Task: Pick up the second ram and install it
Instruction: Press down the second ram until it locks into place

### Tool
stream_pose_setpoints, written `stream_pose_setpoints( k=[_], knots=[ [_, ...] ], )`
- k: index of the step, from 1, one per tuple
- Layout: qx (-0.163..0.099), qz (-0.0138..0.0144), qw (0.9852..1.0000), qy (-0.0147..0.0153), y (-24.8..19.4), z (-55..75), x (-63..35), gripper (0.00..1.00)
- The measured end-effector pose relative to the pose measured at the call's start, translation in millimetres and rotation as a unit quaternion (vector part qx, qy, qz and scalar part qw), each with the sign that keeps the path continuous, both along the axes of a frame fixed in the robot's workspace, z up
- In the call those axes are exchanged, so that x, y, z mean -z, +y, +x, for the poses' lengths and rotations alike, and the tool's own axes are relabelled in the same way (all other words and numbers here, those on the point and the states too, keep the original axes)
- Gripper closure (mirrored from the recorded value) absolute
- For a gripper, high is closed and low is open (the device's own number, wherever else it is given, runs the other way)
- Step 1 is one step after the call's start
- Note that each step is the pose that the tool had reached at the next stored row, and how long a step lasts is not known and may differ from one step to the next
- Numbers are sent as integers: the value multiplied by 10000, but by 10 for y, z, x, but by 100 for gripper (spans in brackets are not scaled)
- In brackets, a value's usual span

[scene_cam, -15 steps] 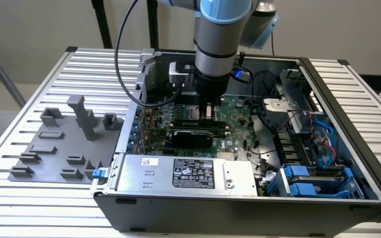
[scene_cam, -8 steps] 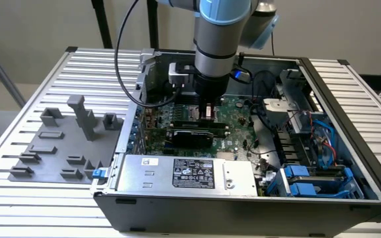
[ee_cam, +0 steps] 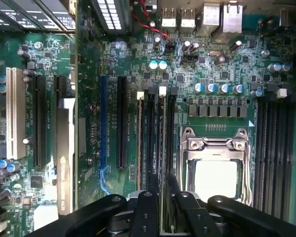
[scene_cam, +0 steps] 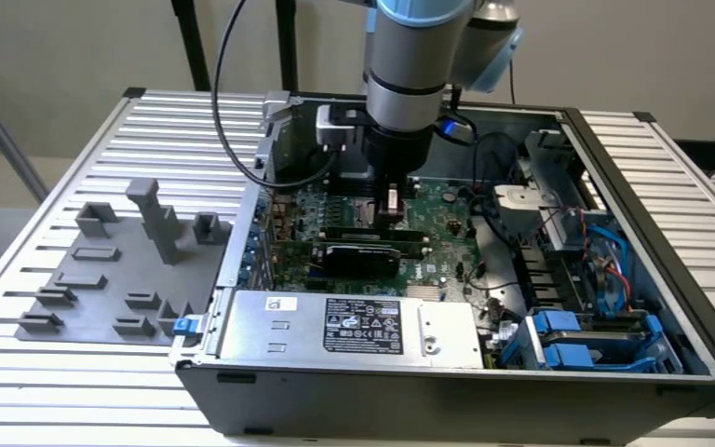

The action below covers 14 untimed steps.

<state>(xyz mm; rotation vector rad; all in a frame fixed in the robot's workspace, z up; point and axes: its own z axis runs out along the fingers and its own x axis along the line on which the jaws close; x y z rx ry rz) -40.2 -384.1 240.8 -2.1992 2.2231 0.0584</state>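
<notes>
One stick, second ram [ee_cam: 162, 148], I'm seating into motherboard [ee_cam: 222, 64] slot; gripper [ee_cam: 163, 207] clamping it narrow; needing straight downward press.

Green motherboard [ee_cam: 89, 59] dotted with small dark chips and silver-topped capacitors. Black pincer [ee_cam: 163, 207] arms. Thin green second ram [ee_cam: 164, 148] edge with a white latch at its slot's end. Silver processor socket [ee_cam: 214, 163]. White and blue slots beside black ones. Grey holder blocks [scene_cam: 109, 270] on the pale ribbed surface [scene_cam: 34, 372]. Blue drive caddies [scene_cam: 581, 340]. Black-labelled silver power supply [scene_cam: 345, 326].
</notes>
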Motion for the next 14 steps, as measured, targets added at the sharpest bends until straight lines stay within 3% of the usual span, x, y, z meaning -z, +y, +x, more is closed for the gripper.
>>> stream_pose_setpoints(
  k=[1,2,14],
  knots=[
    [0,0,10000,0,0,-2,-26,0],
    [0,1,10000,0,0,-4,-41,100],
    [0,1,10000,0,0,-5,-43,100]
  ],
)
